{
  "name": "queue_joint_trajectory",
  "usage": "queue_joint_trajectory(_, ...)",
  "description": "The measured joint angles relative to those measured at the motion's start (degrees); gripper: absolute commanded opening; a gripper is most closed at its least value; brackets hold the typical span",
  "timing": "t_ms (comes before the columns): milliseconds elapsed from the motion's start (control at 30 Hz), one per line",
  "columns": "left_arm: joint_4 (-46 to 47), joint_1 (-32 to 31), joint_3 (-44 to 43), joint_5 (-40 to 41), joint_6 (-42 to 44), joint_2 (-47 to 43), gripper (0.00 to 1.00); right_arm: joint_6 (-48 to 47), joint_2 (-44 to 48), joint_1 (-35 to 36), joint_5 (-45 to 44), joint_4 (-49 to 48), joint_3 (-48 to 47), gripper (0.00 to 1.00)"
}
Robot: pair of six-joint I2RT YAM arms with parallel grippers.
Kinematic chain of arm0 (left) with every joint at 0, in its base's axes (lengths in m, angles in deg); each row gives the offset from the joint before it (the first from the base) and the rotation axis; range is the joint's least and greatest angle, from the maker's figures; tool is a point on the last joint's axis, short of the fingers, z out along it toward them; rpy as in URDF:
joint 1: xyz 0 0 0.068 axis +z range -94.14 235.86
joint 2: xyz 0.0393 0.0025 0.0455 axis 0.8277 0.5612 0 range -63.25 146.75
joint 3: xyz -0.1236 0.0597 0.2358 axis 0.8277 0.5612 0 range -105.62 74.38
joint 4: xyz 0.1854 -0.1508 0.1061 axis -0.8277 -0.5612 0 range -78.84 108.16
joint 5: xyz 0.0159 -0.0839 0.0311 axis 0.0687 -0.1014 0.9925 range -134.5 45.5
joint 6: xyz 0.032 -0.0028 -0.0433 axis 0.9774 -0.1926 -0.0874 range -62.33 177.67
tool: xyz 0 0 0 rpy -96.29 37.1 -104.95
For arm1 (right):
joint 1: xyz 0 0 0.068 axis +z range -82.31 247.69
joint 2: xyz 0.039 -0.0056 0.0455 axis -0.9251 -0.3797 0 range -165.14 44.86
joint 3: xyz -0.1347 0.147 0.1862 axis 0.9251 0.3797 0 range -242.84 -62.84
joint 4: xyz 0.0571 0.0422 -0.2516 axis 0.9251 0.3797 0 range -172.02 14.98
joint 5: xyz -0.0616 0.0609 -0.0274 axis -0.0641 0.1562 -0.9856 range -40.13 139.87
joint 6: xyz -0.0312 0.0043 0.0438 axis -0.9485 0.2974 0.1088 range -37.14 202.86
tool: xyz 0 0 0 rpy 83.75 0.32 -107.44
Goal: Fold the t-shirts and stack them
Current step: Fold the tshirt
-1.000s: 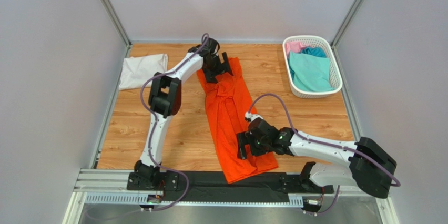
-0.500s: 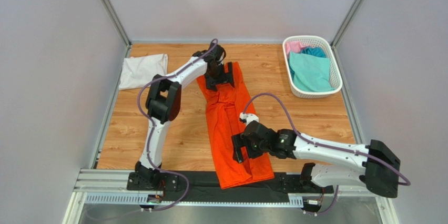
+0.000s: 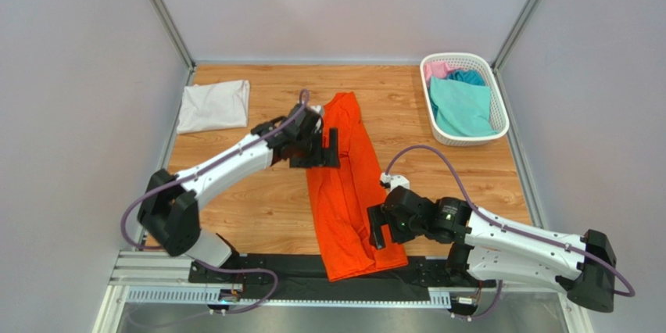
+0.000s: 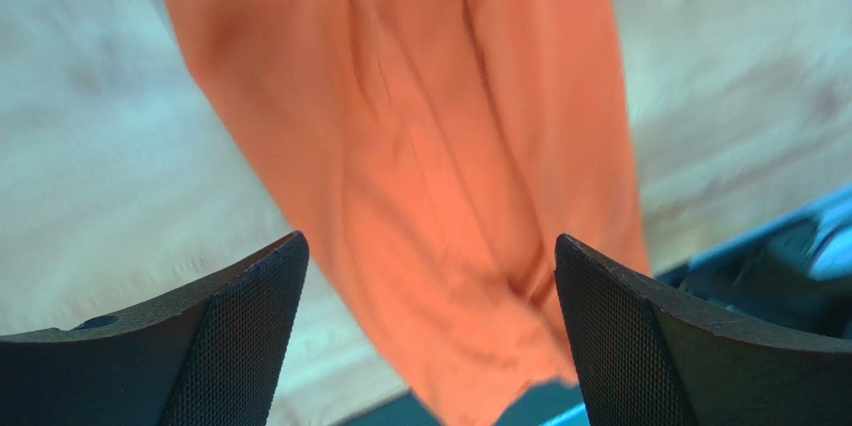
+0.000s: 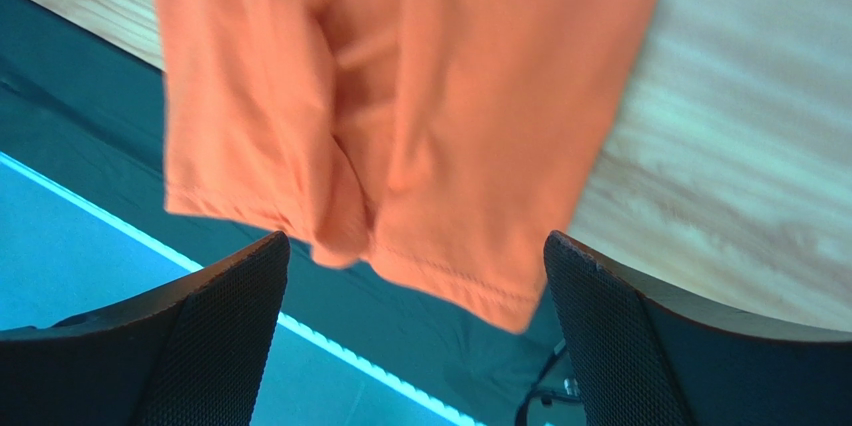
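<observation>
Left hand (image 3: 328,149) has pulled back from the far end of the orange shirt (image 3: 348,192) twd 7 o'clock and now sits above the cloth's 9 o'clock side, at the far half. Right hand (image 3: 377,229) has slid off the shirt's middle to its 3 o'clock edge, near half. The shirt itself lies about as straight and wide as before.

Key relation: the shirt is a long strip on the bench (image 3: 258,200), long axis approx 12-to-6, near end drifting a bit twd 5. Its near hem overhangs the bench edge onto the black rail (image 3: 313,269). So the hands are over its opposite sides, staggered along its length. Left is closer to the 12 o'clock end, right closer to the 6 o'clock hem.

Both hands are spread wide w/ nothing btwn the fingers. Each wrist view shows orange cloth lying below the gap, not pinched.

Lengthwise fold looks done. Next is prob a crosswise fold along that axis, w/ the right hand best placed for the near hem.

White shirt (image 3: 213,105) lies folded at 10 o'clock, well apart. The other shirts sit in the basket (image 3: 500,106) at 2 o'clock.
</observation>
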Motion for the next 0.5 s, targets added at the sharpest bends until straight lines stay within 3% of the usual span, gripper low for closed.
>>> queue_joint_trajectory(267,1.97,-25.05,25.27,1.62,-13.97,-21.03,0.98,5.68,6.03,-0.04,3.08,8.31,4.11,0.99)
queue_joint_trajectory(400,3.96,-33.62,32.28,2.01,-22.12,-22.18,0.93,7.56,7.28,-0.26,4.66,9.51,5.6,0.93)
queue_joint_trajectory(500,8.17,-37.44,35.19,1.92,-26.73,-21.29,0.81,8.66,7.28,-0.28,5.7,9.57,6.97,0.87)
